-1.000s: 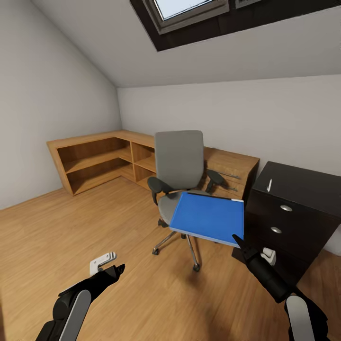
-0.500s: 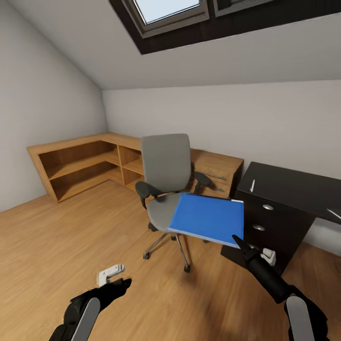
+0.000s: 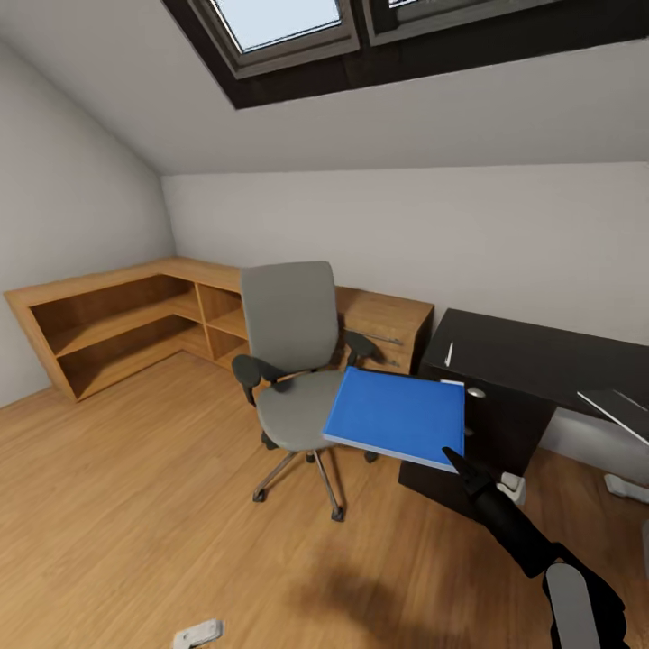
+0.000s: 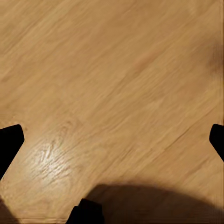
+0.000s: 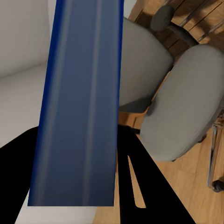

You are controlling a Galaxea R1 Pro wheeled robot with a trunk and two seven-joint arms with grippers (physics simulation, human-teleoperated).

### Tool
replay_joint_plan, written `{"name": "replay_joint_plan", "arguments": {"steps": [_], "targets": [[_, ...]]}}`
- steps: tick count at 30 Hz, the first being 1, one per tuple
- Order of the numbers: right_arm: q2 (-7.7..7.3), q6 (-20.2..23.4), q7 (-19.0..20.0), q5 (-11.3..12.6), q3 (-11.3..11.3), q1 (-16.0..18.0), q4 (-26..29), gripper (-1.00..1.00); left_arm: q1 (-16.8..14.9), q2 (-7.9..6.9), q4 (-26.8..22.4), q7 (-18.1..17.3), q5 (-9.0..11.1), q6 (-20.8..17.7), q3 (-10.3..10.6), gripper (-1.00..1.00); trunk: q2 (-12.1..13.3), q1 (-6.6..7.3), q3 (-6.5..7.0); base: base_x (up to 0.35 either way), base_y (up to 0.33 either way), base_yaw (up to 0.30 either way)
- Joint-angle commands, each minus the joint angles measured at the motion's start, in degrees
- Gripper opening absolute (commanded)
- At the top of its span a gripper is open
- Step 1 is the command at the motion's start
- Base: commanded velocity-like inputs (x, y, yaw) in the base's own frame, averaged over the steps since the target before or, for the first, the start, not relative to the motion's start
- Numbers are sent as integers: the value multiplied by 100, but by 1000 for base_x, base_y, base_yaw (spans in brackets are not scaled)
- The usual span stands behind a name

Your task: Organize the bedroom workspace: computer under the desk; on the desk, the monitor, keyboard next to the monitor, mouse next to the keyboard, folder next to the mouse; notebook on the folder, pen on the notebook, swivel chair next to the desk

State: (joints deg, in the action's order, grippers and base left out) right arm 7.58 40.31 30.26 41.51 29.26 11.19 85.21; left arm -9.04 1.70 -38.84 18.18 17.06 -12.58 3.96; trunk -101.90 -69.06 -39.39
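Observation:
My right gripper is shut on the near corner of the blue folder, holding it flat in the air between the swivel chair and the black desk. The right wrist view shows the folder edge-on between the black fingers, with the chair's grey seat beyond. A thin whitish pen lies on the desk's near end. My left gripper is open, fingertips far apart over bare wooden floor.
A low wooden shelf unit runs along the left wall into a wooden drawer unit behind the chair. A flat grey object lies at the desk's right. A small white fitting is part of my left arm.
The whole view has swung right and up, bringing more of the desk into view. The folder stays held in my right gripper. My left arm has sunk away from the lower left.

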Motion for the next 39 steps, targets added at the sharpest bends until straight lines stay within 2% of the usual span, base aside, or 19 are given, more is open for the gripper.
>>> {"name": "replay_joint_plan", "arguments": {"steps": [1,4,6,17,24,31,36,39], "targets": [[-4,39,15,6,17,6,0,-100,-4,-10,193,47,30,197,29,100,39,23,13,0,0,-13],[-4,25,5,5,8,6,-18,-100,-5,-18,405,46,11,575,27,100,159,89,67,0,0,-6],[-2,15,0,6,3,6,-20,-100,-2,4,449,46,8,615,26,100,239,133,103,0,0,-1],[-6,9,24,39,11,6,6,-100,-8,-16,468,52,31,650,18,100,680,375,301,0,0,-4],[-8,31,18,34,28,6,18,-100,-4,-10,467,54,31,660,10,100,961,528,426,0,0,-201],[-15,40,13,32,256,6,60,-100,-7,10,472,55,20,654,27,100,1242,682,552,0,0,-252],[-21,47,25,34,287,6,55,-100,-2,6,492,55,24,652,21,100,1443,792,642,0,0,-53],[-15,48,28,25,284,6,48,-100,-7,13,706,55,17,660,26,100,1563,858,695,0,0,-4]]}}
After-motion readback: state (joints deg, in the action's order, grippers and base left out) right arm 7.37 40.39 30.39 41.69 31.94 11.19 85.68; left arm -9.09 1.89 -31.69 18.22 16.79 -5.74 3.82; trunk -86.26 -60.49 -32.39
